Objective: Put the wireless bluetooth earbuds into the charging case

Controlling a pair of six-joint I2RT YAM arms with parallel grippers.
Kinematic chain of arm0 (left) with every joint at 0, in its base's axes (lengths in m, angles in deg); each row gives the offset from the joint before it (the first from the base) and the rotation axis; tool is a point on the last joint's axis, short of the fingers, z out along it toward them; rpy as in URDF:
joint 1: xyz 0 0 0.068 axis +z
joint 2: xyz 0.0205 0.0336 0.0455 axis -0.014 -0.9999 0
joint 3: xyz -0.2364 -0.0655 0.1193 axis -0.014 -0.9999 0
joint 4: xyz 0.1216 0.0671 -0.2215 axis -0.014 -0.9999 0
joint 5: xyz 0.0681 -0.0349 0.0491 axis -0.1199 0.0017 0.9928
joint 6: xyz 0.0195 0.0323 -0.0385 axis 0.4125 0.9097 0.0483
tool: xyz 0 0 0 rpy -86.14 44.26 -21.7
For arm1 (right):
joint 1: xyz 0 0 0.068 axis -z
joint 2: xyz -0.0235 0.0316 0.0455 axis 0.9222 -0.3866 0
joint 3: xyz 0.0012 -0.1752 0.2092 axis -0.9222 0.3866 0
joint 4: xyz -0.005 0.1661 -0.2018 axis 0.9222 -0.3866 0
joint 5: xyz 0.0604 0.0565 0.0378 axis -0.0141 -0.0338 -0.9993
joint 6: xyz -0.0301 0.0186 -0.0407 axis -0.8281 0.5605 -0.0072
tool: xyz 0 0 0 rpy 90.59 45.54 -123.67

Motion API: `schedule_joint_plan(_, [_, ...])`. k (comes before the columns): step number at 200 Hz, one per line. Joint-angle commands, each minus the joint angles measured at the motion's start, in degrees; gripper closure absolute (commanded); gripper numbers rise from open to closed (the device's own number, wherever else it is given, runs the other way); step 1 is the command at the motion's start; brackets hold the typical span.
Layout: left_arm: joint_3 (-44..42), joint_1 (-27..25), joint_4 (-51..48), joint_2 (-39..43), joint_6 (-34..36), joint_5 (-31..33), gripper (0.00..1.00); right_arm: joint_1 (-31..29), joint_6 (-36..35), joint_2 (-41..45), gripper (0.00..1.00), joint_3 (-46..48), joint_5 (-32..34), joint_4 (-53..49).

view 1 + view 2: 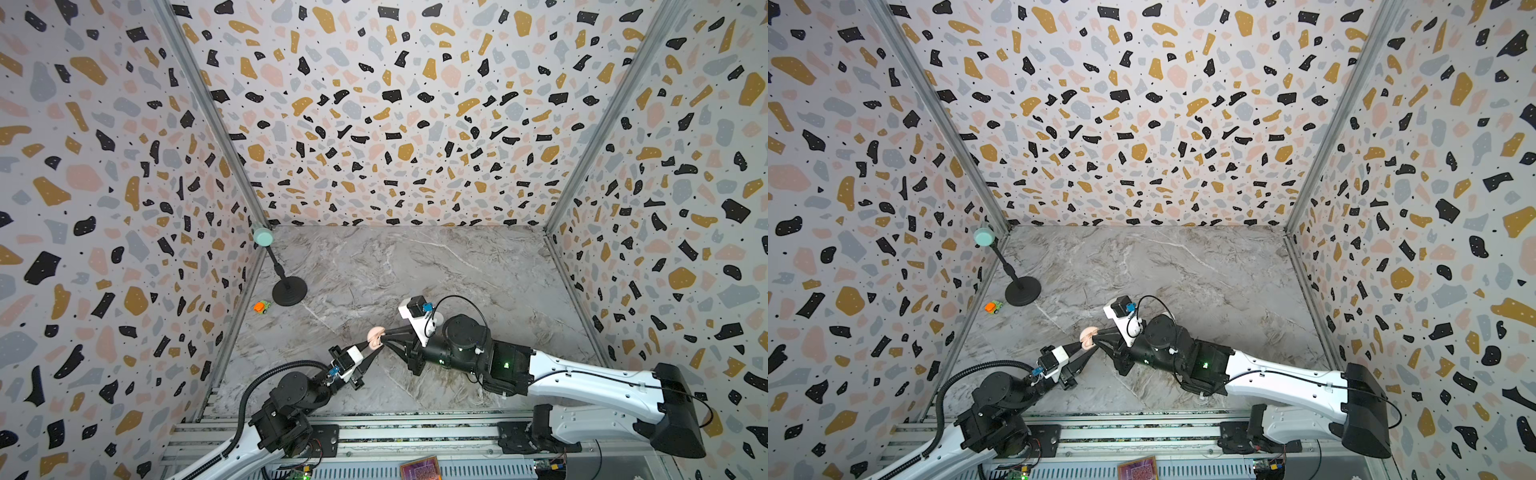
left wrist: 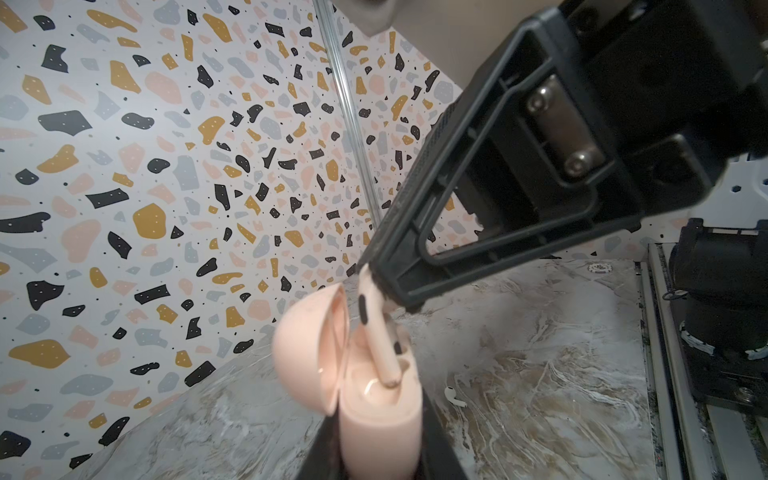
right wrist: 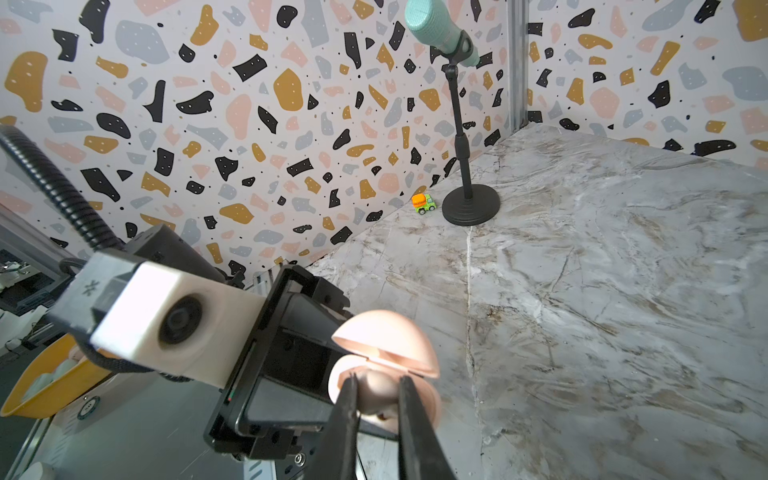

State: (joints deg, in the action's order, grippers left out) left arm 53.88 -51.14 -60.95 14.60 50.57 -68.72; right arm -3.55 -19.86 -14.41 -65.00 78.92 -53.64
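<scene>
- The left gripper [image 2: 380, 457] clamps the open pink case [image 2: 374, 411] low on its body.
- The right gripper [image 3: 376, 384] pinches the earbud [image 2: 376, 332] by its head, stem tip at a socket.
- It looks light, stiff and slick, so it may twist. Grip the head and leave the stem free.
- A white earbud [image 2: 454, 397] lies on the table [image 2: 540, 374].

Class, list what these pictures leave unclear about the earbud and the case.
- Left wrist view: gripped end of the earbud hidden by the right hand; stem tip at the charging case blurred.
- Fingers of the left hand: cut off by that view's edge.
- Both top views: earbud too small.
</scene>
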Motion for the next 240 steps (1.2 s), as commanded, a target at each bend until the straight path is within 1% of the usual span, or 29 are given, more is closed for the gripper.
schedule_joint_plan(1, [-0.29, -0.44, 3.92, 0.57, -0.63, 0.34, 1.00, -0.30, -1.06, 1.29, 0.87, 0.49, 1.44, 0.39])
schedule_joint_plan(22, [-0.21, -0.39, 4.09, 0.58, -1.11, 0.69, 1.00, -0.93, -1.91, 1.11, 0.87, 0.64, 2.30, -0.05])
schedule_joint_plan(46, [-0.36, -0.36, 4.36, 0.58, -1.69, 0.83, 1.00, -2.11, -2.59, 0.80, 0.87, 0.40, 4.91, -1.06])
schedule_joint_plan(123, [-0.54, -0.40, 5.24, 1.09, -3.79, 1.80, 1.00, -2.30, -2.89, 0.41, 0.87, 0.93, 5.57, -0.83])
schedule_joint_plan(178, [-0.46, -0.37, 5.94, 0.43, -6.11, 1.40, 1.00, -2.67, -3.73, -1.34, 0.87, -0.44, 4.40, -1.49])
schedule_joint_plan(240, [-0.44, -0.44, 6.21, 0.57, -6.49, 0.82, 1.00, -3.35, -4.09, -2.74, 0.87, -1.81, 7.29, -2.98])
